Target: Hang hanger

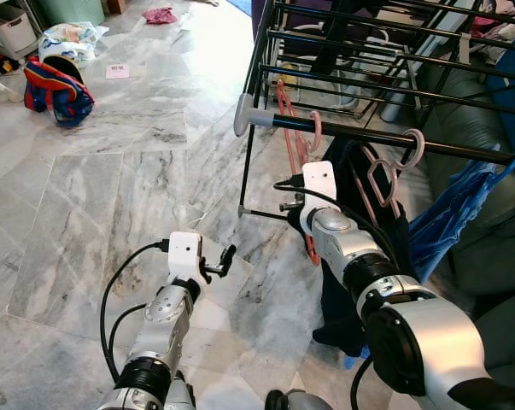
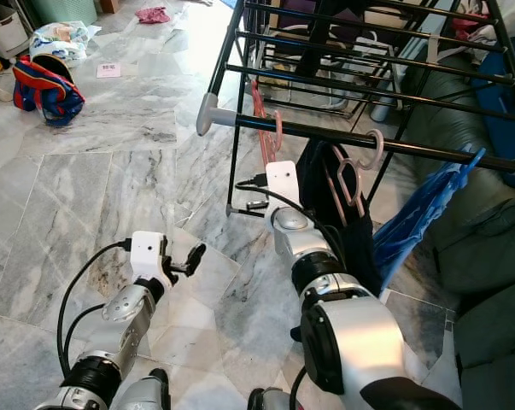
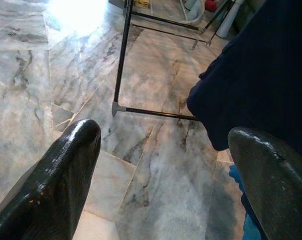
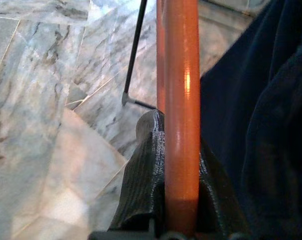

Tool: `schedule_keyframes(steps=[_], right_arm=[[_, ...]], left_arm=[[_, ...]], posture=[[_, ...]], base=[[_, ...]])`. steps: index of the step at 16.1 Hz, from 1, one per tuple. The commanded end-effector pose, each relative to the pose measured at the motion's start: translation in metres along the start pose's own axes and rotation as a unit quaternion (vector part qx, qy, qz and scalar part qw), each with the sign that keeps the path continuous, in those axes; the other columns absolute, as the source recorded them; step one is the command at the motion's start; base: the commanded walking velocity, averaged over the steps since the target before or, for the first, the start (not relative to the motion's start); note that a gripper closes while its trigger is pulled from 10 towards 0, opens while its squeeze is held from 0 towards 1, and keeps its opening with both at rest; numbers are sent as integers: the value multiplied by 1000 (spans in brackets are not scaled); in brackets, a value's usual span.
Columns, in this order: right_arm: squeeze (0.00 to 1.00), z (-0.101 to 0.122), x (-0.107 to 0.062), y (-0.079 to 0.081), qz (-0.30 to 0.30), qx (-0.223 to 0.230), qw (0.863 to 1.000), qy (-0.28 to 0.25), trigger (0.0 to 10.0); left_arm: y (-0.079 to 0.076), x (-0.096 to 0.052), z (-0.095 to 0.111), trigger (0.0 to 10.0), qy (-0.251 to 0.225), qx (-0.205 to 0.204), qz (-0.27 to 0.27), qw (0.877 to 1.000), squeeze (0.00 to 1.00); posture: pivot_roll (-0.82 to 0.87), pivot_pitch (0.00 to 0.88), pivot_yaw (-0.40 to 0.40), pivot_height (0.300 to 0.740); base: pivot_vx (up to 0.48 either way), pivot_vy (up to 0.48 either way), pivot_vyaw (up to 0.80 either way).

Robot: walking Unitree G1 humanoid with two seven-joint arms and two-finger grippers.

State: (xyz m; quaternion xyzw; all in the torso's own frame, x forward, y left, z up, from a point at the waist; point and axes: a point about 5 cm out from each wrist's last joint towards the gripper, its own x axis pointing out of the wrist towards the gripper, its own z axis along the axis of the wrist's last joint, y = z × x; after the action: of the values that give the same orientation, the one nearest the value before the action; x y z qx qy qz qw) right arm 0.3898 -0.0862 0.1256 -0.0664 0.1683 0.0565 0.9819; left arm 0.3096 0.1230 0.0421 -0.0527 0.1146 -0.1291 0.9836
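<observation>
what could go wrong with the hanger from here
The right end effector is shut on the orange hanger, whose hook is over the rack's black rail near the grey end cap. Pulling away carelessly could drag it off the end. The dark garment hangs right beside the arm and might snag. The left end effector is open and too far to help.
</observation>
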Motion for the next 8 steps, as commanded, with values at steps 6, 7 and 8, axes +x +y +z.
schedule_keyframes(steps=[6, 7, 8], right_arm=[[0, -15, -5, -1, -17, -23, 999, -43, 10000], [0, -15, -5, -2, -18, -23, 999, -43, 10000], [0, -22, -6, -5, -24, -21, 999, -39, 10000]], left_arm=[[3, -5, -2, 10000, -8, -8, 0, 1000, 0], [3, -5, -2, 10000, -8, -7, 0, 1000, 0], [6, -6, -3, 10000, -8, -5, 1, 1000, 0]], posture=[[139, 208, -86, 740], [139, 208, -86, 740], [139, 207, -81, 740]], base=[[0, 0, 0], [0, 0, 0], [0, 0, 0]])
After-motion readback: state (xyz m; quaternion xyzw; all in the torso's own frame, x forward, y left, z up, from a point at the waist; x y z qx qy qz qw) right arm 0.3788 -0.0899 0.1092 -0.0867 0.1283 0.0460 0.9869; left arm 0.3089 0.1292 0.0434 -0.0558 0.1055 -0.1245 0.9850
